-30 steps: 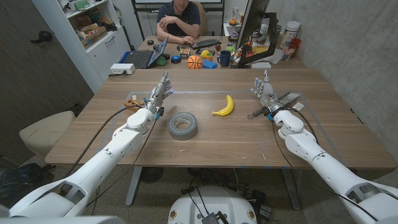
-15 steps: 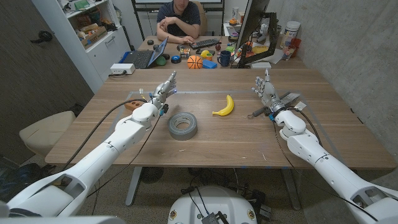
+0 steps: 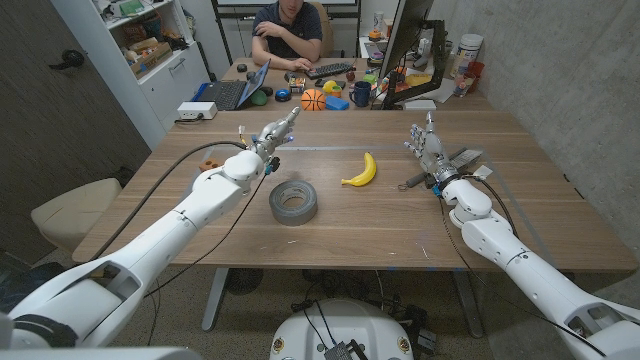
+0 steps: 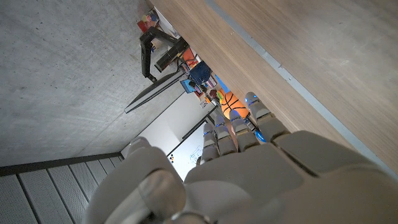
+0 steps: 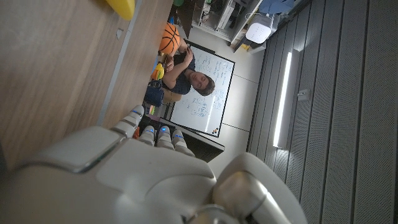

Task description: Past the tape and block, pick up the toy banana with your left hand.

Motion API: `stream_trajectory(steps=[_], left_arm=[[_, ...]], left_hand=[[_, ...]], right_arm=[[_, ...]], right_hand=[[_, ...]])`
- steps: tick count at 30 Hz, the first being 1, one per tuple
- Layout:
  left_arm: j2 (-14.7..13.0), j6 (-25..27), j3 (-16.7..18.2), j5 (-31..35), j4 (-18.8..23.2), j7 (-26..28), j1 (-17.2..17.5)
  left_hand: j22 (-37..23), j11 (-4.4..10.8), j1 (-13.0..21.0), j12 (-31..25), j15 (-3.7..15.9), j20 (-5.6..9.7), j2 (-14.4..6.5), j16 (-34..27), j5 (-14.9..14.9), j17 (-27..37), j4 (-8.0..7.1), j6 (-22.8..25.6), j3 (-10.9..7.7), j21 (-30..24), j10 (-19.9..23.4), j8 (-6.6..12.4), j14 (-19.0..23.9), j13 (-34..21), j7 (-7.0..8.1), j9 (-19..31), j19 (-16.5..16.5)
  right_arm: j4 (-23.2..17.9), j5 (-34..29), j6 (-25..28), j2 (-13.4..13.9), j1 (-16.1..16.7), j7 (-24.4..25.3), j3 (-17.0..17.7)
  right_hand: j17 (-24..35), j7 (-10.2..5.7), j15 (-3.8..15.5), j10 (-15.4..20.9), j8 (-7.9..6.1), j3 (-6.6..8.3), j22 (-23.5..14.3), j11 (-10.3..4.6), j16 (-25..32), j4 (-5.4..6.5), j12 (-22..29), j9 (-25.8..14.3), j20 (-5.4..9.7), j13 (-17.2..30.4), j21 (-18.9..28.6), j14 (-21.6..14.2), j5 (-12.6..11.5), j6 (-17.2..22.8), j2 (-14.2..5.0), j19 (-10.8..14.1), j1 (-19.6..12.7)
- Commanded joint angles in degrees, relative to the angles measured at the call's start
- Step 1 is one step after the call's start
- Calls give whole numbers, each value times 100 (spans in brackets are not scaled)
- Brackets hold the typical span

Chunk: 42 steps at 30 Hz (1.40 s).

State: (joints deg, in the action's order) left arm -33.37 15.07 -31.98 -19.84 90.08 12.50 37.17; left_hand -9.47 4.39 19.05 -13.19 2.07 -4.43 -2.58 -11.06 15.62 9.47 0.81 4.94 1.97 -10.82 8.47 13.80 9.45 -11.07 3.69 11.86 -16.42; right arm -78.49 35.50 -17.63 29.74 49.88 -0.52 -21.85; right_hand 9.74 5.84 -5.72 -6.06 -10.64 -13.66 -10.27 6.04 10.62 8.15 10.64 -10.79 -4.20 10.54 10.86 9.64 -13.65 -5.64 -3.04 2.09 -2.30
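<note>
Grey tape [image 3: 295,201] lies between my left hand [image 3: 272,137] and the banana [image 3: 361,171], mid-surface. My left hand hovers empty, fingers spread. An orange block [image 3: 210,164] sits beside that arm. My right hand [image 3: 426,146] stands empty too.

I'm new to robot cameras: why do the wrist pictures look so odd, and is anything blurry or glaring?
Head view: sharp, evenly lit, toy banana and tape roll crisp. Left wrist view: turned, left hand looms large and soft. Right wrist view: right hand also soft, with a bright ceiling light strip glaring.
</note>
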Motion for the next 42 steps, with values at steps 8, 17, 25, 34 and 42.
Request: stream_trajectory(steps=[8,17,25,34,42], left_arm=[[99,601,-580,640,184,-333,-593],[131,836,-817,904,288,-564,-776],[219,1047,-1060,1168,234,-736,-989],[404,1228,-1256,1430,119,-762,-1176],[556,1391,-1444,1623,-38,-830,-1342]], left_hand=[[-33,21,146,-21,21,-25,-2,4,-59,23,74,76,-31,-23,61,32,51,-16,26,13,-56],[-35,45,221,-20,15,-33,-10,13,-86,23,122,97,-54,-18,92,27,53,-18,49,19,-67],[-36,85,315,-23,16,-48,-22,17,-117,24,180,170,-86,-16,139,40,68,-20,102,29,-88],[-43,242,460,-80,54,-78,-32,2,-185,26,279,415,-129,-23,374,106,166,-28,216,63,-152],[-48,313,507,-91,68,-104,-32,0,-221,28,317,579,-140,-29,458,152,213,-31,283,82,-191]], right_arm=[[-227,-62,17,42,107,181,42],[-276,-93,25,43,106,227,41],[-367,-137,-3,52,106,269,51],[-465,-233,-56,76,141,312,38],[-534,-256,-91,85,187,367,65]], right_hand=[[24,27,5,-19,-46,-56,-16,1,32,6,30,-8,-62,8,37,32,-27,16,-68,-8,-27],[24,35,3,-14,-47,-61,-16,-2,32,5,31,-8,-59,8,39,31,-28,18,-72,-3,-30],[24,30,8,-13,-47,-65,-16,-5,33,4,31,-8,-64,8,41,30,-29,18,-77,-1,-34],[24,30,6,-15,-46,-70,-16,-3,32,4,30,-8,-63,8,41,31,-30,17,-82,1,-38],[24,29,4,-12,-48,-74,-16,-3,33,3,31,-8,-60,7,41,29,-31,22,-87,0,-41]])
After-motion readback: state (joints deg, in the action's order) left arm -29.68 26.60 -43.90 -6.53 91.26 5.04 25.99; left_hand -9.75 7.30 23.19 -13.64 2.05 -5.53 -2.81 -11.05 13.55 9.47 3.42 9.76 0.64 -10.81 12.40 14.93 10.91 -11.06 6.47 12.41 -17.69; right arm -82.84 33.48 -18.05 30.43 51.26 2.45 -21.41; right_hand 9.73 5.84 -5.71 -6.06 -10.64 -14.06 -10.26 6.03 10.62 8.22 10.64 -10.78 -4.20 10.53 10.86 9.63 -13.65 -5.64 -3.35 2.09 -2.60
